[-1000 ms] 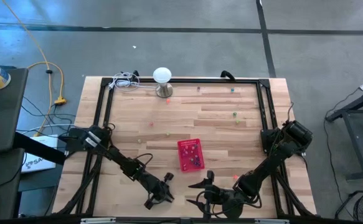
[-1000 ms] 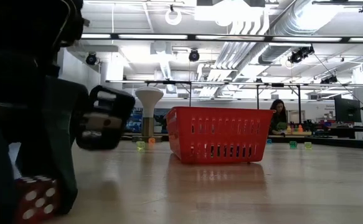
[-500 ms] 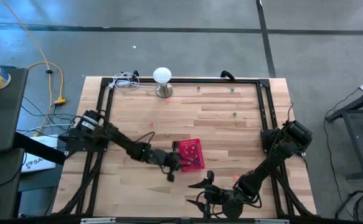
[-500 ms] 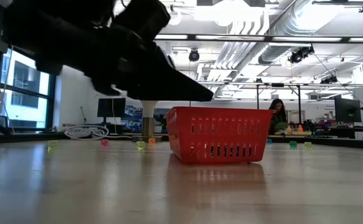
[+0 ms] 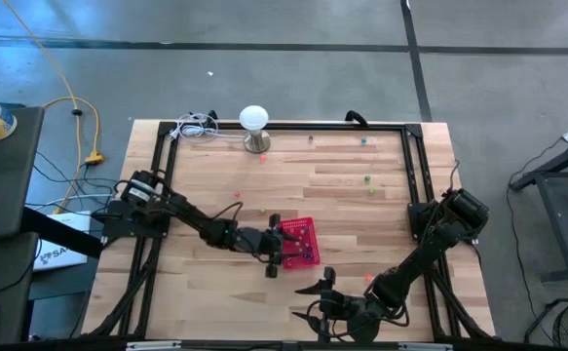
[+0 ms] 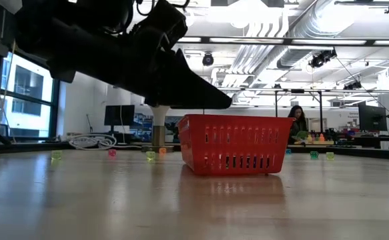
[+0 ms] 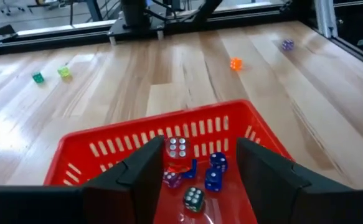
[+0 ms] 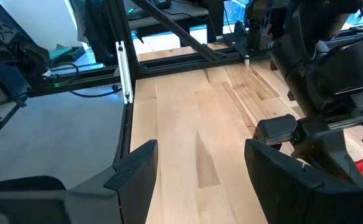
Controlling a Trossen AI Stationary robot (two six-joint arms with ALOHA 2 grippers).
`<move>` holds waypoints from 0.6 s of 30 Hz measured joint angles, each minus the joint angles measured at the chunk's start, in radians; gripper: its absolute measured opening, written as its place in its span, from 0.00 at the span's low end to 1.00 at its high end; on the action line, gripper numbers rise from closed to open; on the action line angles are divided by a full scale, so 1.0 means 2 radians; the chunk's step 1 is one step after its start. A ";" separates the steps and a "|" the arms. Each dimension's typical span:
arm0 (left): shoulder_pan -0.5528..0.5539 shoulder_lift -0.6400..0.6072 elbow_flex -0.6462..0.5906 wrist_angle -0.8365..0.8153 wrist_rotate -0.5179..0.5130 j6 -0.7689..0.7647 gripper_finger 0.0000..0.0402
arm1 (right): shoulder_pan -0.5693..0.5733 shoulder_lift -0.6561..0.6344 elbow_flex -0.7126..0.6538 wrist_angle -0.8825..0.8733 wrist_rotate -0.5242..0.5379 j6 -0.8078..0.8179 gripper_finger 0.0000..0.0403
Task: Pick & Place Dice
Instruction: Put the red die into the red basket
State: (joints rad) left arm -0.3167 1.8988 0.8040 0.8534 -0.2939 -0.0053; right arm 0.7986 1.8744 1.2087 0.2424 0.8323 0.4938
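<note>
While the high view is looked at, the left gripper (image 5: 277, 255) is seen at the near-left rim of the red basket (image 5: 299, 242), which stands near the middle of the table (image 5: 361, 205). The right gripper (image 5: 315, 297) is parked near the front edge, well apart from the basket. Wide bare wood is left behind the basket, up to the white lamp (image 5: 254, 125) at the far edge; a few loose dice (image 5: 368, 179) are scattered there.

From the low view, the left gripper (image 6: 207, 100) is held above the basket's (image 6: 234, 143) left rim, not touching the table. Small dice (image 6: 151, 155) are lying behind, and a person is seated far off in the room.

Through the left wrist view, the fingers (image 7: 141, 171) are spread apart, and a red die (image 7: 177, 149) is seen between them over the basket (image 7: 106, 146), where several blue and purple dice (image 7: 213, 177) are lying. Whether it is touched cannot be told.

By the right wrist view, its fingers (image 8: 137, 165) are apart, with nothing between them over bare wood.
</note>
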 joint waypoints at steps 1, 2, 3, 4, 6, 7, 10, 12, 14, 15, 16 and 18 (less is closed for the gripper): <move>-0.002 0.000 0.000 0.000 0.000 0.001 0.48 | 0.000 0.000 0.000 0.000 0.005 0.000 0.57; -0.004 0.000 0.000 -0.001 0.000 0.008 0.48 | 0.000 0.000 0.000 -0.001 0.018 0.001 0.57; -0.006 0.000 0.000 -0.001 0.000 0.016 0.48 | -0.001 0.000 0.000 -0.003 0.042 0.007 0.57; -0.008 0.000 0.000 0.000 0.000 0.024 0.48 | -0.003 0.000 0.000 -0.011 0.076 0.020 0.57; -0.010 0.000 0.000 0.000 -0.001 0.039 0.49 | -0.011 0.000 0.000 -0.039 0.136 0.058 0.57; -0.011 0.000 0.000 0.001 -0.005 0.041 0.49 | -0.017 0.000 0.000 -0.060 0.154 0.075 0.57; -0.016 0.000 0.000 0.005 -0.019 0.040 0.49 | -0.041 0.000 0.000 -0.125 0.155 0.134 0.57; -0.016 0.000 0.000 0.004 -0.022 0.042 0.49 | -0.060 0.000 0.000 -0.173 0.125 0.186 0.57; -0.016 0.000 0.000 0.004 -0.022 0.042 0.49 | -0.080 0.000 0.000 -0.216 0.094 0.234 0.57; -0.016 0.000 0.000 0.004 -0.022 0.042 0.49 | -0.087 0.000 0.000 -0.231 0.087 0.252 0.57; -0.016 0.000 0.000 0.004 -0.022 0.042 0.49 | -0.094 0.000 0.000 -0.241 0.085 0.264 0.57; -0.016 0.000 0.000 0.004 -0.022 0.042 0.49 | -0.105 0.000 0.000 -0.256 0.083 0.279 0.57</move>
State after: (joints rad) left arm -0.3492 1.8988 0.8043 0.8614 -0.3379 0.0792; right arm 0.5880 1.8740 1.2091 -0.2703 0.9985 1.0522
